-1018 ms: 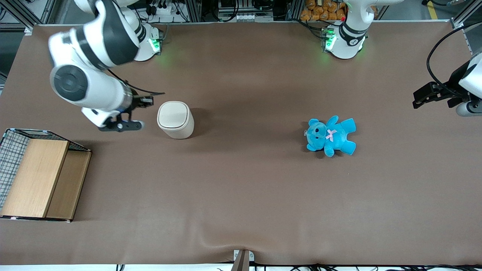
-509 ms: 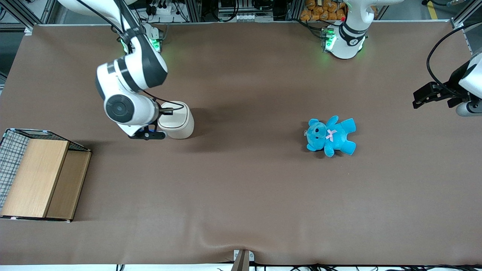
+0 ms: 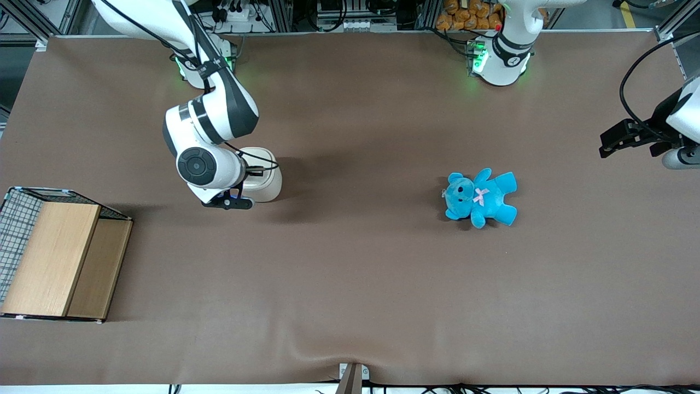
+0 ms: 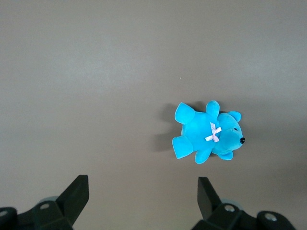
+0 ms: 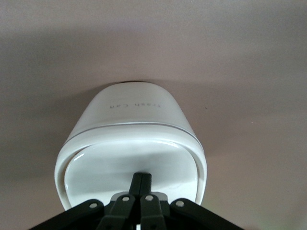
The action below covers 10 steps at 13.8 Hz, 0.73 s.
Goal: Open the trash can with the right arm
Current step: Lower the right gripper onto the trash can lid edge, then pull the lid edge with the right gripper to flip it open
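The cream-white trash can (image 3: pixel 269 181) stands on the brown table, partly covered by the right arm (image 3: pixel 210 117) in the front view. In the right wrist view the trash can (image 5: pixel 134 120) shows its flat lid (image 5: pixel 105 167) lying down on the body, with "Trash Can" printed on the wall. My gripper (image 5: pixel 142 176) is shut with nothing in it, its black fingertips pressed together directly over the middle of the lid. I cannot tell whether the tips touch the lid. In the front view the wrist hides the fingers.
A blue teddy bear (image 3: pixel 480 197) lies toward the parked arm's end of the table and also shows in the left wrist view (image 4: pixel 207 136). A wood-and-wire-mesh box (image 3: pixel 54 257) stands nearer the front camera, at the working arm's end.
The right arm has swung from beside the trash can to over it. The gripper now sits over the lid. The can and the bear have not moved.
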Each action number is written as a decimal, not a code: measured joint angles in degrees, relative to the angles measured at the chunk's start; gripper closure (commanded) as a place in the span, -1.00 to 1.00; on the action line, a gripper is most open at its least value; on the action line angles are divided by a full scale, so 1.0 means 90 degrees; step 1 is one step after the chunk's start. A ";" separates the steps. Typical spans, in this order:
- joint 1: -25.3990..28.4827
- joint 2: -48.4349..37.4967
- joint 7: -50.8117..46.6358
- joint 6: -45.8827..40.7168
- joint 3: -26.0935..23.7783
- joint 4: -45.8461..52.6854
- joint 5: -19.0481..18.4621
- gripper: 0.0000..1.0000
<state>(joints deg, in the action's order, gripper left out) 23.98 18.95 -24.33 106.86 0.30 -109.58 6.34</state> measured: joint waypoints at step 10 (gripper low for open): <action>-0.0252 -0.0791 -0.0283 -0.1194 0.0136 0.0776 0.0060 -0.99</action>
<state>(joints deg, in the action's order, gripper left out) 21.72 11.83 -26.88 96.12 1.52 -102.59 6.88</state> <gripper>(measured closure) 0.859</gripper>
